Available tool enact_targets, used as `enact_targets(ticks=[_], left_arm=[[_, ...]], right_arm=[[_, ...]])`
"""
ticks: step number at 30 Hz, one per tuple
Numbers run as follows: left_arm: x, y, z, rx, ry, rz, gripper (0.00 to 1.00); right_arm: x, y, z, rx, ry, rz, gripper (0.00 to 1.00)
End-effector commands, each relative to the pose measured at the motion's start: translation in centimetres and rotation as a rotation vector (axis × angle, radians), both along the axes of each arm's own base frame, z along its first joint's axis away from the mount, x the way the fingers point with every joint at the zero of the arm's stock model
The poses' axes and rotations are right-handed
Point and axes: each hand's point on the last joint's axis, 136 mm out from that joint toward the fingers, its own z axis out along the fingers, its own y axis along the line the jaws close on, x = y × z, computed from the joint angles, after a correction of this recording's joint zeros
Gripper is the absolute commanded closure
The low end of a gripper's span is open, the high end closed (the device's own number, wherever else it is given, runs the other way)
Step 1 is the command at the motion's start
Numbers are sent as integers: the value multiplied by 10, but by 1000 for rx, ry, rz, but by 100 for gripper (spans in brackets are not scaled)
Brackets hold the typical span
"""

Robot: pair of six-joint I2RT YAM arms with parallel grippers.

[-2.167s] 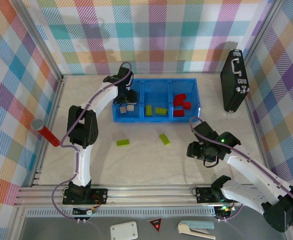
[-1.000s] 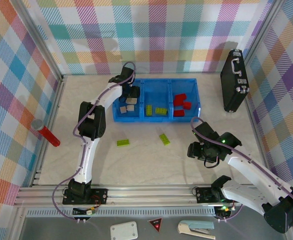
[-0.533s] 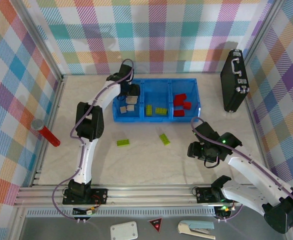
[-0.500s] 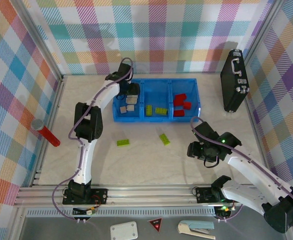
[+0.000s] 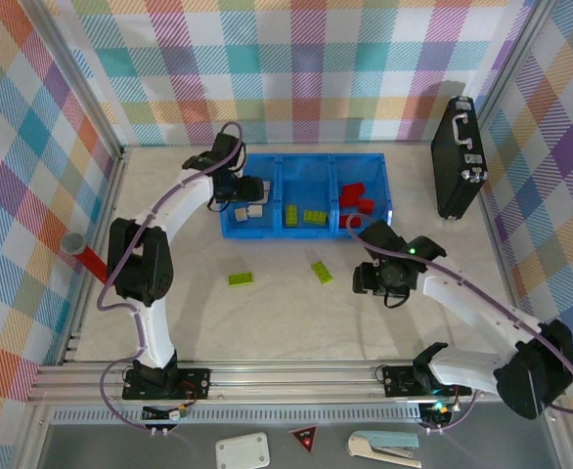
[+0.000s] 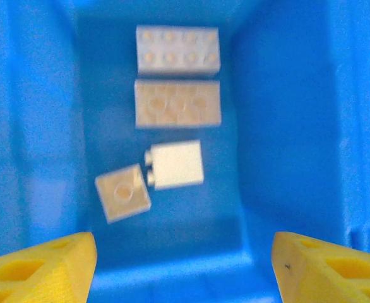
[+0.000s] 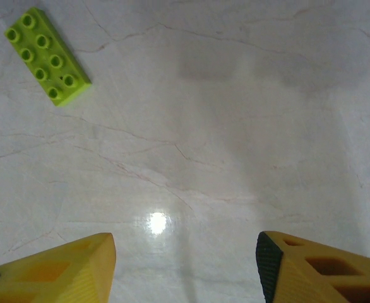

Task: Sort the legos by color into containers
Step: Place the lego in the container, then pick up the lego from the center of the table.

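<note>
The containers are three compartments of one blue tray [image 5: 301, 233]. Cream legos [image 5: 248, 210] lie in the left one, green legos [image 5: 306, 216] in the middle, red legos [image 5: 357, 200] in the right. My left gripper [image 5: 244, 187] hangs open over the left compartment; the left wrist view looks down on several cream legos [image 6: 177, 104] on its blue floor [image 6: 191, 252], with nothing between the left gripper's [image 6: 182, 271] jaws. Two green legos [image 5: 241, 278] [image 5: 322, 273] lie on the table. My right gripper [image 5: 370, 278] is open just right of the nearer one. In the right wrist view that green lego [image 7: 46, 55] sits ahead to the left of the empty right gripper [image 7: 185, 268].
A black briefcase [image 5: 460, 156] stands at the far right by the wall. A red cylinder with a grey cap [image 5: 91, 259] stands at the left edge. Plaid walls close in the table on three sides.
My right arm has swung left toward the green lego on the table. The left arm's elbow has swung out left while its gripper stays over the left compartment.
</note>
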Motion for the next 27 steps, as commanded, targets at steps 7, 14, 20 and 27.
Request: enact_targets(ticks=[7,14,20,27], left_arm=[[-70,23,11,-11,57,19,26],[-116,47,17,32,48,41,26],[-156,70,20,108,78,44,24],[-191,94,23,176,58,53,23]], right_arm=[[35,33,3,0,-3,117,38],[57,56,-8,1,27,171,38],[73,73,-23,0,68,205,38],[84,94,-44,-4,114,238,39]])
